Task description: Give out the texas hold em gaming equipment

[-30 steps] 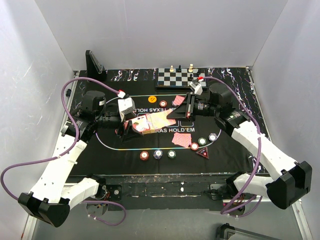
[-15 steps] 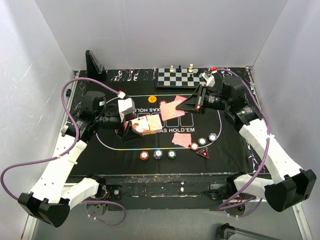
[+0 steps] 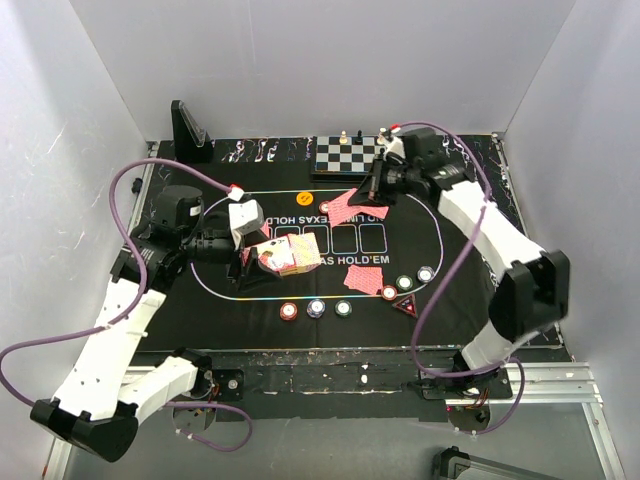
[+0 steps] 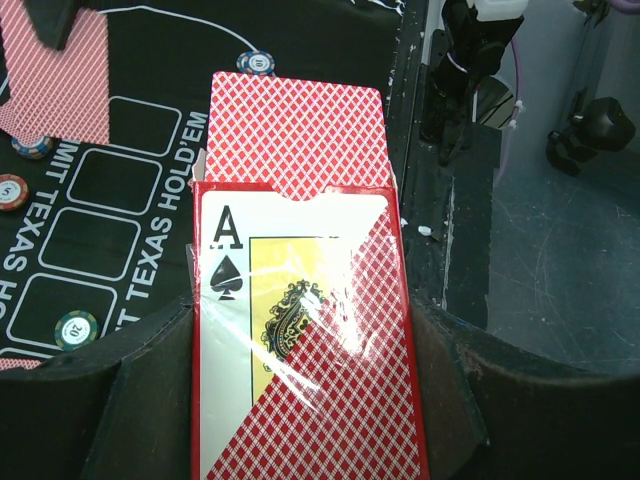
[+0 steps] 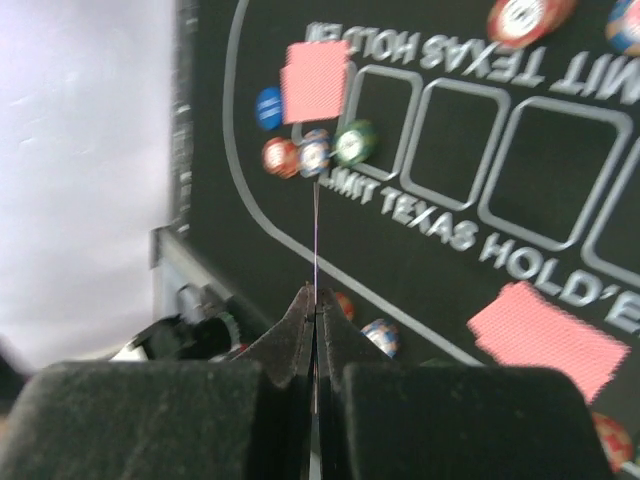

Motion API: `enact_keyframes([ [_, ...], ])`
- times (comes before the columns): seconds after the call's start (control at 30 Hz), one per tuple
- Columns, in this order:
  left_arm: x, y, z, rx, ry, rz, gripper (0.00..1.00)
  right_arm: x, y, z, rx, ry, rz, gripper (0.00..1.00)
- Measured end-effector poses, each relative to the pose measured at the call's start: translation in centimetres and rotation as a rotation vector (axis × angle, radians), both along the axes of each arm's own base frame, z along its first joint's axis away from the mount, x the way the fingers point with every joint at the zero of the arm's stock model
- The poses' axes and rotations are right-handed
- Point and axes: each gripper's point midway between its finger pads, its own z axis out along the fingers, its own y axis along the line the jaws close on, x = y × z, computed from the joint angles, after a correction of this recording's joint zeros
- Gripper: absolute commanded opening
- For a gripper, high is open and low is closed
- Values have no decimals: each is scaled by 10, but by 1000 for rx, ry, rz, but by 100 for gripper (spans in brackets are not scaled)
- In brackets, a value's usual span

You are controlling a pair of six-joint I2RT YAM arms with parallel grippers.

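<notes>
Deck box [image 4: 300,340] in left gripper [image 4: 296,400], card [image 5: 315,235] in right gripper [image 5: 315,296]

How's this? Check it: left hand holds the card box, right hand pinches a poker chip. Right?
Wrong on one point: the right hand pinches a playing card instead; the right wrist view shows it edge-on in the shut hand. The left hand does hold the card box.
</notes>
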Motion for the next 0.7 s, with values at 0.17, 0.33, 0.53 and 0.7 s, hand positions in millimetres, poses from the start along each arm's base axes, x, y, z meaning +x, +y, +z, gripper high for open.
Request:
enact_keyframes([
  [0.17, -10, 4, 5, -6, -5, 3, 0, 36, 14, -31, -282, -125, -3, 1],
  [0.33, -16, 6, 9, -8, -2, 5, 0, 63, 32, -32, -561, -392, -7, 1],
  [0.53, -22, 8, 11, -7, 4, 6, 0, 64, 46, -72, -827, -607, 29, 1],
  [0.7, -26, 9, 18, -16, 5, 7, 0, 69, 44, -122, -1023, -691, 75, 1],
])
